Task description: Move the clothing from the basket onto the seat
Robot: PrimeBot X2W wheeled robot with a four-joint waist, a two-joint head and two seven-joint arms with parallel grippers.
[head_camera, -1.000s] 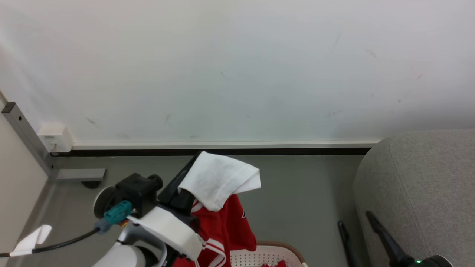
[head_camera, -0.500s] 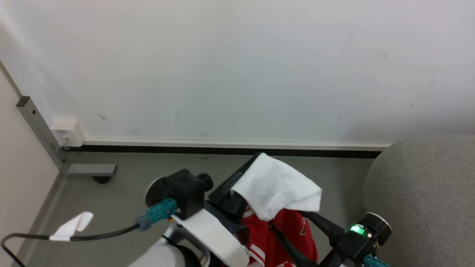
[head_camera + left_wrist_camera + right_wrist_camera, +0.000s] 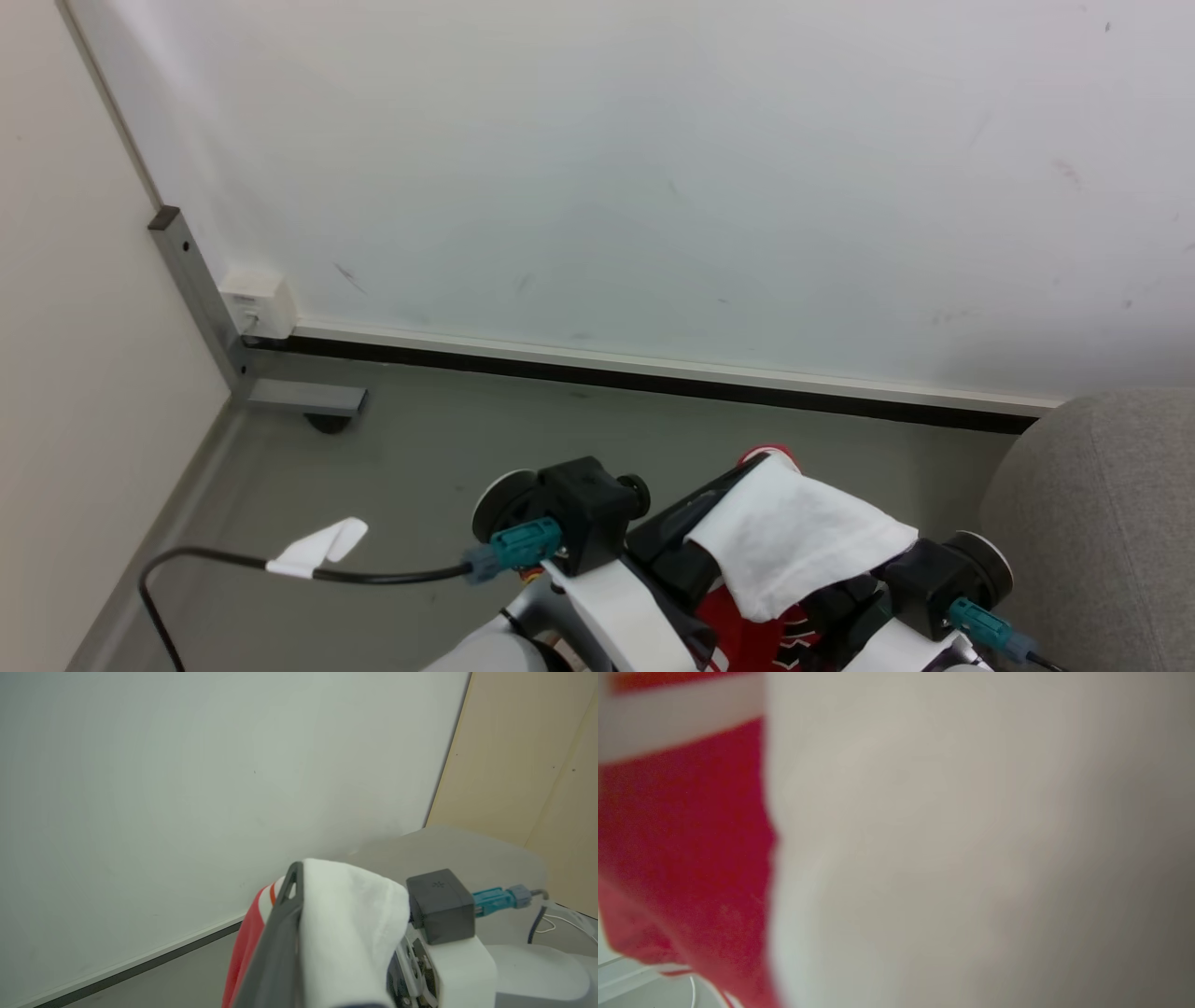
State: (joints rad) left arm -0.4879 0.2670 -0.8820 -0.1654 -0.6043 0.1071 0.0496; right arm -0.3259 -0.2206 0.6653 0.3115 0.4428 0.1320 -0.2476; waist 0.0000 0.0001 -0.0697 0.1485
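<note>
Hanging limp, soft red-and-white fabric clothing [image 3: 794, 551] is draped over the left gripper [image 3: 738, 481]. The jaws are shut. Folds are best pinched.

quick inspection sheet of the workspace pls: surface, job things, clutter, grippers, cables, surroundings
surface: grey floor; a corner of the grey seat at the right.
job's things: white cloth draped over the left gripper, red garment hanging beneath, not on the seat.
clutter: nothing seen
grippers: left gripper carries both pieces; right gripper close beside it, state unclear.
cables: black cable with white tag runs to a teal connector on the left wrist.
surroundings: white wall, black baseboard, grey post, white wall box.
</note>
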